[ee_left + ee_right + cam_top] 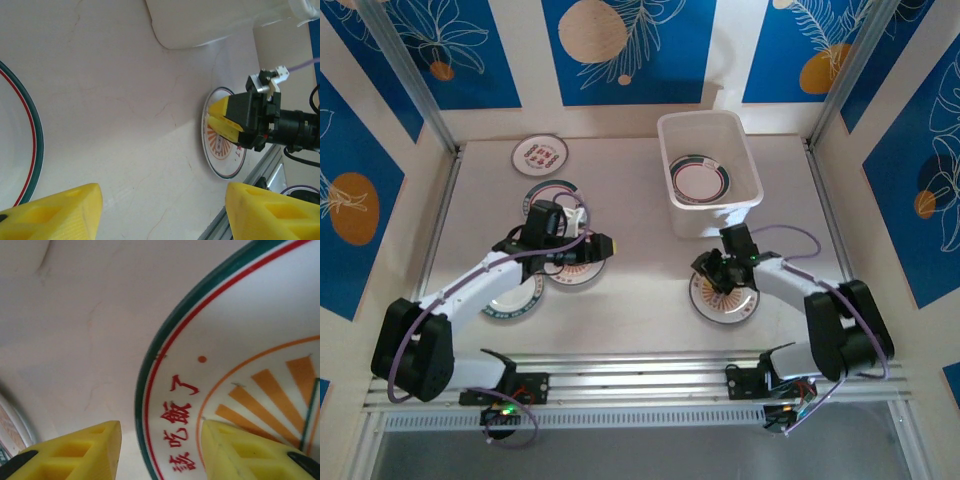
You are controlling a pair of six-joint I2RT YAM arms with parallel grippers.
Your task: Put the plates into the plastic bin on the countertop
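On the countertop [630,190] a plate [738,306] sits right under the right gripper [161,430], jaws parted astride its rim, bin [712,216] just ahead.

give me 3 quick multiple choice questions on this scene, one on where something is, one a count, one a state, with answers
1. Where does the bin stand?
A far right part of the counter
B near left corner
C between the arm bases

2. How many plates show inside the bin?
A none
B one
C four

3. How is the right hand?
A shut on a lifted plate
B open at a plate's rim
C open inside the bin

Answers:
1 A: the top view has it near the back wall, right of centre.
2 B: a single plate lies on its floor.
3 B: its wrist view shows the fingers apart, one either side of the rim of the sunburst plate on the counter.
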